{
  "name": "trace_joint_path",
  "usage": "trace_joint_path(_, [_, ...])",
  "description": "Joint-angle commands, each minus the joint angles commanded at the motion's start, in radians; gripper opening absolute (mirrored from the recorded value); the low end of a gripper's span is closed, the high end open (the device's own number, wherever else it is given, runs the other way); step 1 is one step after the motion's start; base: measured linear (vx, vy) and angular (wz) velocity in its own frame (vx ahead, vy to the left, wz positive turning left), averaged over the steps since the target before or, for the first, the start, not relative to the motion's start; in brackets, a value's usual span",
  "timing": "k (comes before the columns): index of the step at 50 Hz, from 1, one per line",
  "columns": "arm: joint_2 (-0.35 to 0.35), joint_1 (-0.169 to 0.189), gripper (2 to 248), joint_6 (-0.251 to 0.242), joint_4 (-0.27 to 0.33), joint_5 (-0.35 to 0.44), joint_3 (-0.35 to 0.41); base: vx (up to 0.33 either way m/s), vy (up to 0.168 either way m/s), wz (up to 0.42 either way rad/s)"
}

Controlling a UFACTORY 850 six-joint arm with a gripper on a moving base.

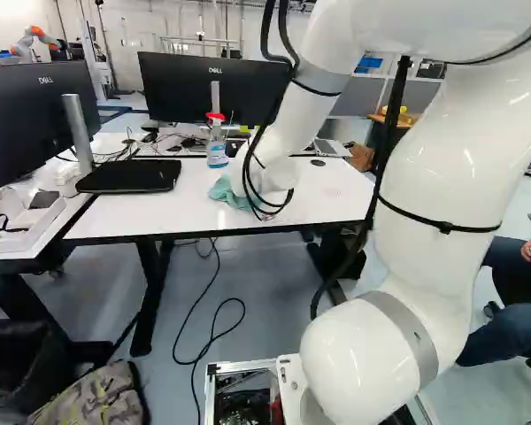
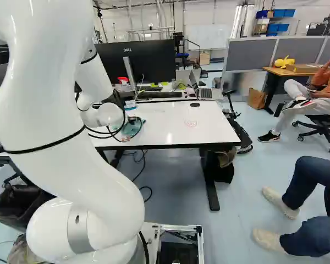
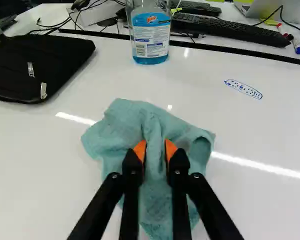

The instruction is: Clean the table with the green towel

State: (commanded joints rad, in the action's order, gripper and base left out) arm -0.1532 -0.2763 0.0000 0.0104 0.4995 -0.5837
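Left base view: locate towel (image 1: 226,191) on desk (image 1: 128,217), near bottle (image 1: 217,150). Right base view: note red mark (image 2: 191,124), apart from towel. Wrist view: confirm jaws clamped on towel; note blue mark (image 3: 243,89) beyond. Judge as wiping stage; next, slide towel over both marks.

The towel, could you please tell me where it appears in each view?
Left base view: towel on the table, just left of the middle.
Right base view: on the table, left of the middle.
Wrist view: pinched between the jaws.
Shared landmark: the bottle, beyond the towel in all three.
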Motion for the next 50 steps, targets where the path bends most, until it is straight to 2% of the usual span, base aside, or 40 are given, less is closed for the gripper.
trace_joint_path(2, [0.0, 0.0, 85, 0.0, 0.0, 0.0, 0.0, 0.0, 0.0, 0.0])
trace_joint_path(3, [0.0, 0.0, 51, 0.0, 0.0, 0.0, 0.0, 0.0, 0.0, 0.0])
trace_joint_path(7, [0.0, 0.0, 51, 0.0, 0.0, 0.0, 0.0, 0.0, 0.0, 0.0])
trace_joint_path(8, [0.0, 0.0, 35, 0.0, 0.0, 0.0, 0.0, 0.0, 0.0, 0.0])
trace_joint_path(28, [0.018, 0.006, 34, 0.0, 0.0, 0.0, -0.002, 0.0, 0.0, 0.0])
trace_joint_path(50, [0.022, 0.059, 34, 0.0, 0.0, 0.0, -0.056, 0.0, 0.0, 0.0])
